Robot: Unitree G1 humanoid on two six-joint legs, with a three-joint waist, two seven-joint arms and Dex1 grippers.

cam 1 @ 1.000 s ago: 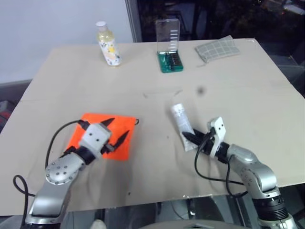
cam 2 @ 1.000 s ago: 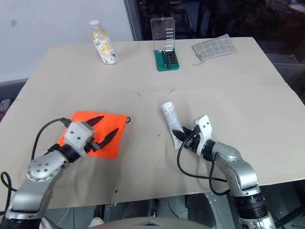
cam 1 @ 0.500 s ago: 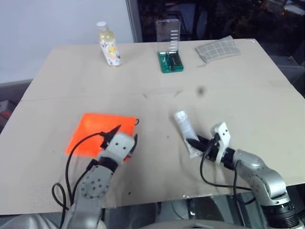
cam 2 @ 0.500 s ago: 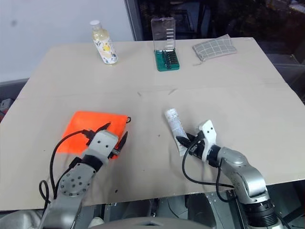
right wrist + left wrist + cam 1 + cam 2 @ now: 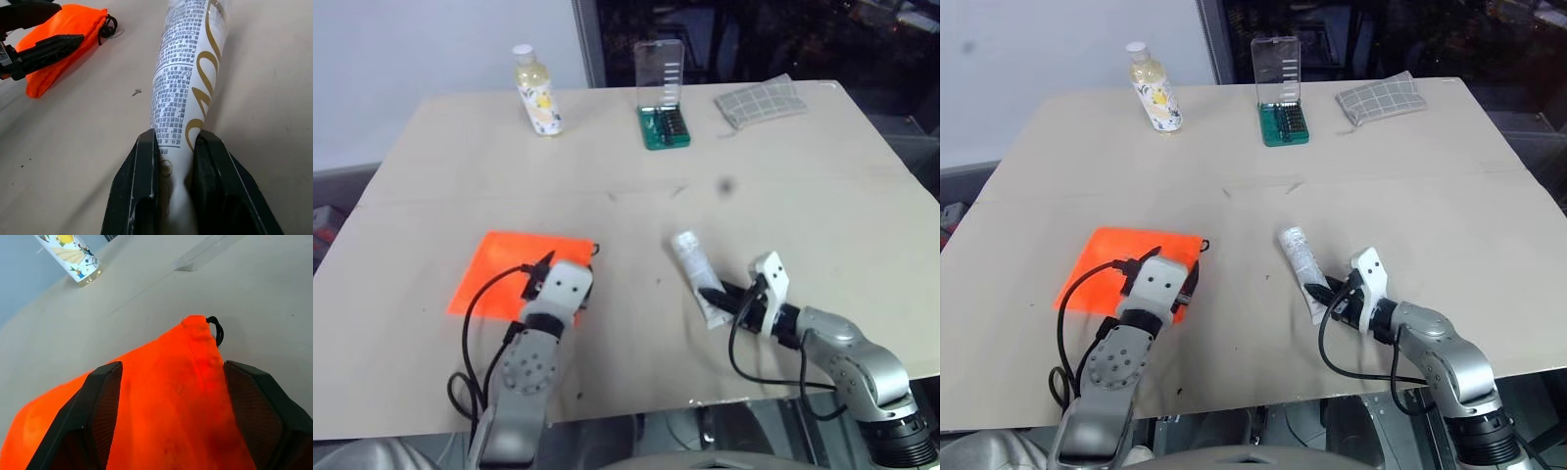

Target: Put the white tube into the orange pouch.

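The orange pouch (image 5: 499,269) lies flat on the table at the near left, its dark cord (image 5: 218,331) at the far right corner. My left gripper (image 5: 566,274) is open and level over the pouch's right part, and the orange fabric (image 5: 176,382) runs between its two fingers (image 5: 98,406). The white tube (image 5: 691,259) lies right of centre, cap end pointing away. My right gripper (image 5: 715,295) is shut on the tube's flat near end (image 5: 186,98), low over the table.
At the table's back stand a yellowish bottle (image 5: 535,92), a green bit case with a clear upright lid (image 5: 663,125) and a grey checked cloth (image 5: 760,100). The near table edge (image 5: 636,411) runs just below both arms.
My left arm has swung in and its wrist has turned, bringing the gripper from the pouch's middle to its right part. My right gripper, still holding the tube, drew it slightly nearer.
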